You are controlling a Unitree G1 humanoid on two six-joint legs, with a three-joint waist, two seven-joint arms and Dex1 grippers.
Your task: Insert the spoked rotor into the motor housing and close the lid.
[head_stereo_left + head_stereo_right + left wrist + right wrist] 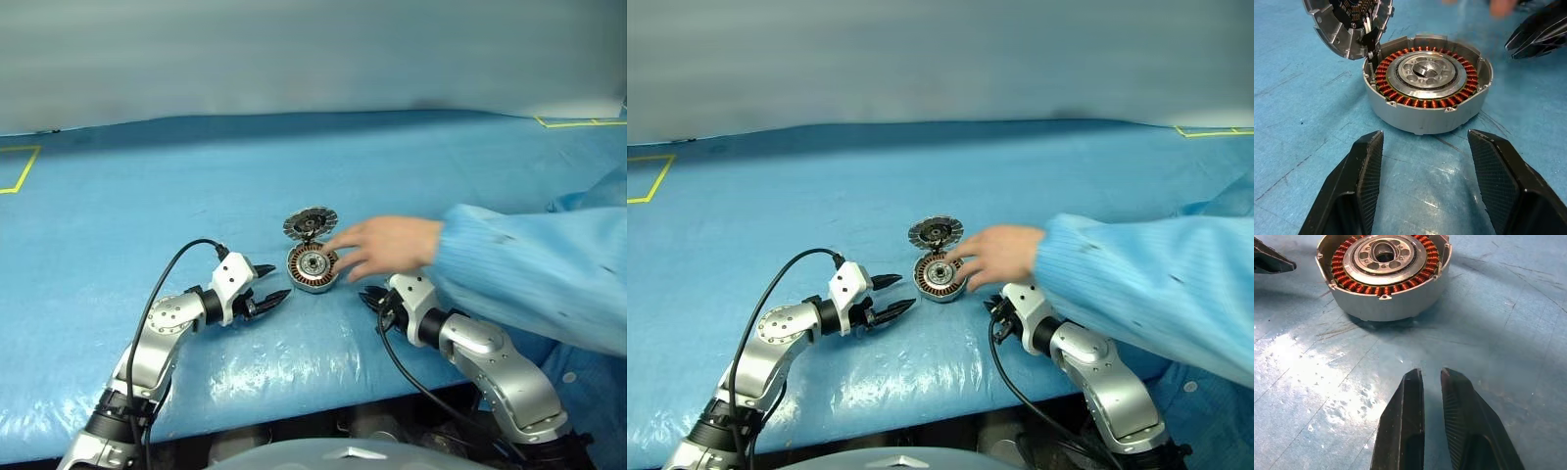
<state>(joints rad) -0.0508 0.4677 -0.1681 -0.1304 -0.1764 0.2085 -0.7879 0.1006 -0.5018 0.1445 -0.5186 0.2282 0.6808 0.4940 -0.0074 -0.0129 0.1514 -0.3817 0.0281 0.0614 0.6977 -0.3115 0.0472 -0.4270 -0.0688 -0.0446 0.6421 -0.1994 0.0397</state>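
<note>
While the housing stands open at frame centre, the layout is read as follows.

Motor housing: the motor housing (313, 267) is seen at the centre of the left eye view on the blue table cover (147, 186), upright, its copper windings and silver hub exposed; no rotor is seen seated in it.

Lid: the lid (310, 223) is tilted up just above the housing in the frame, touching its far rim, toothed face showing.

Spoked rotor: its place cannot be told from these views.

Person's hand: a person's hand (382, 245) in a blue sleeve reaches in from the right, fingertips at the housing's right rim.

Left gripper: the left gripper (266, 287) lies left of centre, fingers partly open and empty, pointed at the housing, which is framed squarely between them in the left wrist view.

Right gripper: the right gripper (372, 296) lies lower right of the housing, fingers nearly pressed together, pinching nothing.

Governing relation: both grippers are near the housing; the left is judged better aligned. The housing is round, so no long axis is offered.
</note>
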